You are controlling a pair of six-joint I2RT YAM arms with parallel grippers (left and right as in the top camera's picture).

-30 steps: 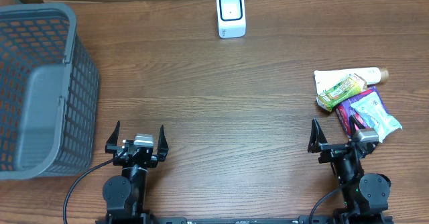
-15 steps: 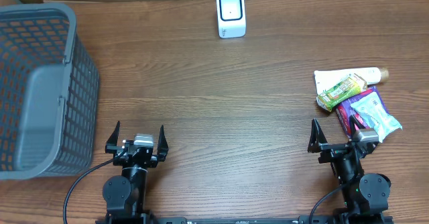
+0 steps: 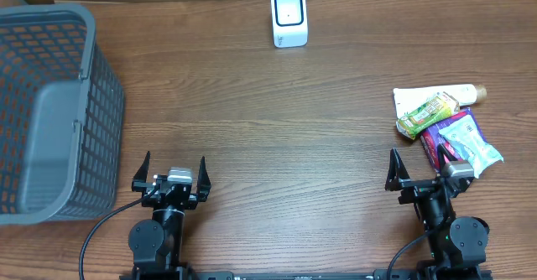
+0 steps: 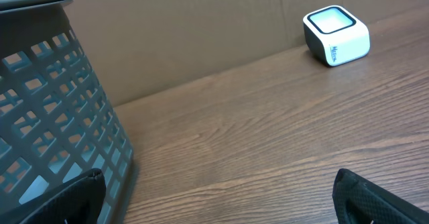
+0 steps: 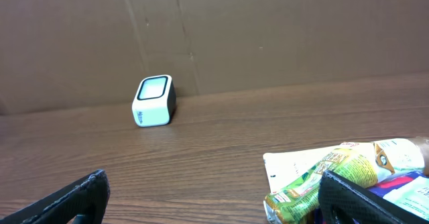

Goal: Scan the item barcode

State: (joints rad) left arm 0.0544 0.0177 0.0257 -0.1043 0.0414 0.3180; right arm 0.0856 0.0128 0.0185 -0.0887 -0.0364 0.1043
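- Left hand (image 3: 174, 169) is spread wide and empty; the grey basket (image 3: 105, 104) stands just to its left.
- Right hand (image 3: 418, 169) is also wide apart, gripping nothing; the packets (image 3: 445, 125) lie just ahead to its right on the bench (image 3: 277, 129).
- The white scanner (image 3: 289, 18) sits far ahead, between both hands.

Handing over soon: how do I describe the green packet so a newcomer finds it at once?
On the right side of the wooden table, find the small pile of packets. The green packet lies at its left edge, partly over a white tube. Only it is green with yellow print; its neighbours are a purple packet and a pale blue packet.
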